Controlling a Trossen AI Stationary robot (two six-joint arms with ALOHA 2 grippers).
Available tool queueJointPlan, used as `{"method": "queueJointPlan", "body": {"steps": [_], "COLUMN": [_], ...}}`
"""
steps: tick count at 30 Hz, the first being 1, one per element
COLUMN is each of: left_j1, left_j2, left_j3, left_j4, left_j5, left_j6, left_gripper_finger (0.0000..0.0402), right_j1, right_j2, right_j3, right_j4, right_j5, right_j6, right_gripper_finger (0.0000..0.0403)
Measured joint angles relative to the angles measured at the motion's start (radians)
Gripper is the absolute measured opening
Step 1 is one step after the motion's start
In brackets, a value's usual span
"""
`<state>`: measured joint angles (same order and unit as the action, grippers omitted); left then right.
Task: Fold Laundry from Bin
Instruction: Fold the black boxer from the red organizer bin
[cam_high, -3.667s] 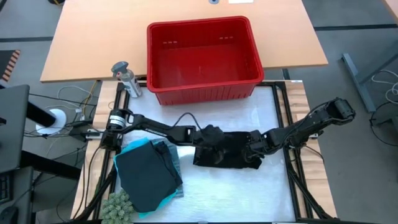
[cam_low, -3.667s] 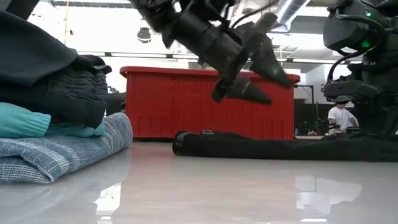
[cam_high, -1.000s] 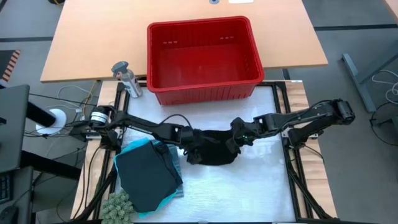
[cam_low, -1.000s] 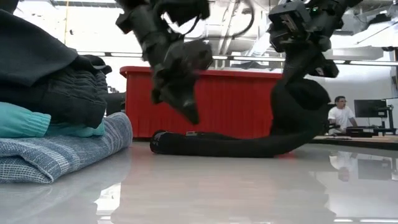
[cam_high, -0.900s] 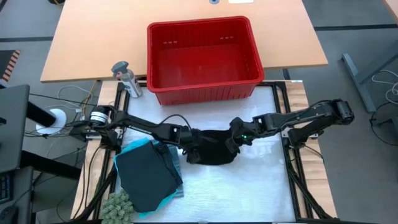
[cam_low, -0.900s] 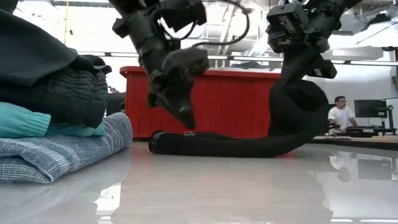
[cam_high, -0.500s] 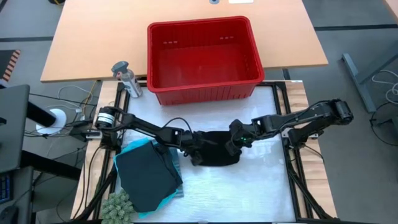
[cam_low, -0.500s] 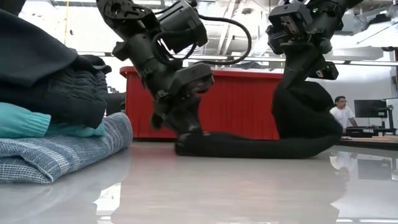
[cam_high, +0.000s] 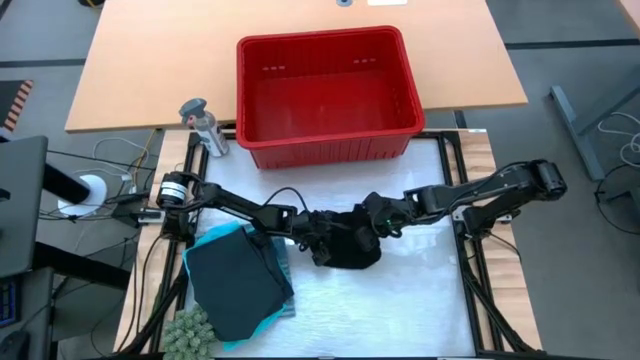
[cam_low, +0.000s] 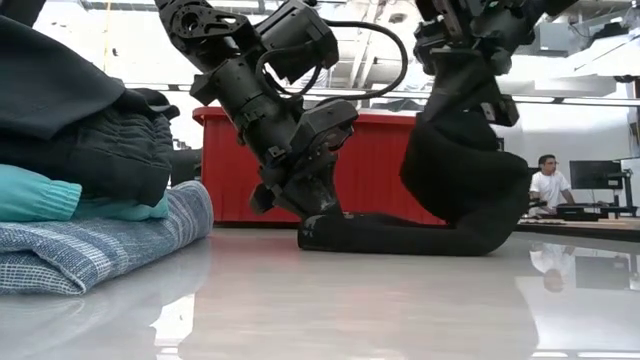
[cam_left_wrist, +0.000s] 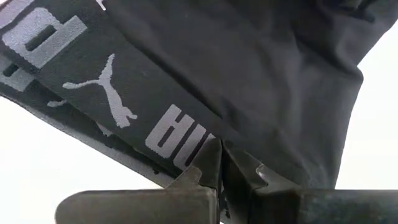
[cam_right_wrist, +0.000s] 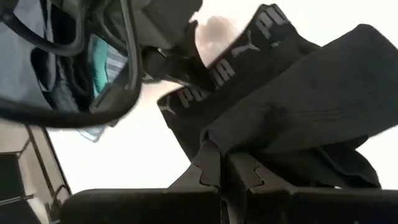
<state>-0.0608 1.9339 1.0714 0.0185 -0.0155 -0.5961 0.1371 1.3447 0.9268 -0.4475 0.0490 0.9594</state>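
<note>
Folding a black garment (cam_high: 345, 243) at the middle of the white counter (cam_high: 420, 310), both arms meet low over it, and the cloth looks soft, light and limp, so it will sag and slide unless held by a firm edge; the lettered waistband is likely the best place to take hold. The left pincer (cam_high: 318, 236) reaches in from nine o'clock and presses down at the cloth's left end, its fingers closed together on the waistband in its own wrist view. The right pincer (cam_high: 372, 222) comes from three o'clock, closed on a fold of the same garment, which it lifts so that the fabric hangs in a hump above the counter in the low view. Both forearms lie nearly flat, wrists bent downward. Finished laundry (cam_high: 238, 285) sits stacked at about seven o'clock: black on top, turquoise and blue-grey stripes beneath. At twelve o'clock the red bin (cam_high: 325, 95) looks empty.
</note>
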Motion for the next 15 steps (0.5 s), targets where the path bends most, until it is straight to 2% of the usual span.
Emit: {"method": "queueJointPlan", "body": {"steps": [4,8,15], "left_j1": [0.000,0.000,0.000], "left_j2": [0.000,0.001,0.001], "left_j3": [0.000,-0.001,-0.001], "left_j4": [0.004,0.026,0.049], "left_j5": [-0.014,-0.017,-0.019], "left_j6": [-0.003,-0.003,-0.010], "left_gripper_finger": [0.0000,0.0000,0.0000], "right_j1": [0.000,0.000,-0.009], "right_j2": [0.051,0.134,0.233], "right_j3": [0.000,0.001,0.067], "right_j4": [0.065,0.164,0.168], "right_j5": [-0.016,-0.087,-0.105], "right_j6": [-0.001,-0.046,-0.114], "right_gripper_finger": [0.0023,0.0023,0.0023]}}
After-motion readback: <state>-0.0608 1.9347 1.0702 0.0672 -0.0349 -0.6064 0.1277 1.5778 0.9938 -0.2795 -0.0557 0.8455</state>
